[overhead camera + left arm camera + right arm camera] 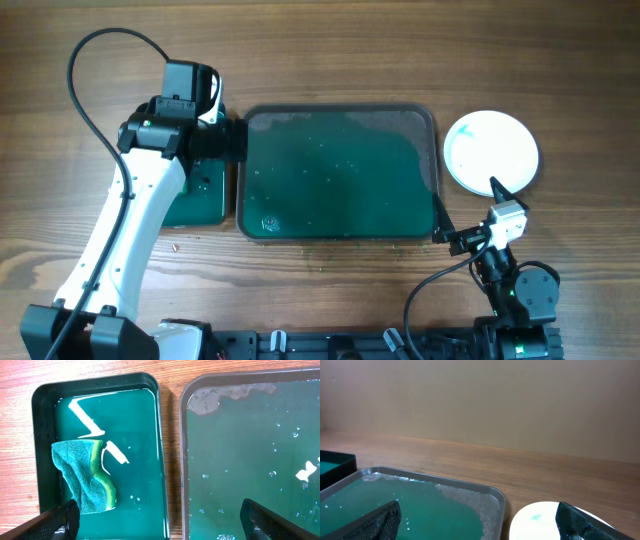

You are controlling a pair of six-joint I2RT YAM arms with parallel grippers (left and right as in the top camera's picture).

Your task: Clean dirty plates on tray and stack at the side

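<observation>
The large dark green tray point(340, 232) lies mid-table with no plates on it, only a wet film and pale foam at its far right corner; it also shows in the left wrist view point(184, 435) and the right wrist view point(470, 487). A round white plate point(491, 150) sits on the wood just right of the tray, with a small teal mark on it point(540, 517). I cannot tell whether other plates lie under it. My left gripper point(222, 140) hangs open over the gap between the two trays point(160, 521). My right gripper point(467, 205) is open and empty near the tray's front right corner point(477, 521).
A smaller green tray point(45, 400) with water in it lies left of the large one point(205, 195). It holds a green sponge point(85, 475) with a yellow-green edge. Bare wood surrounds the trays, and a plain wall stands behind the table.
</observation>
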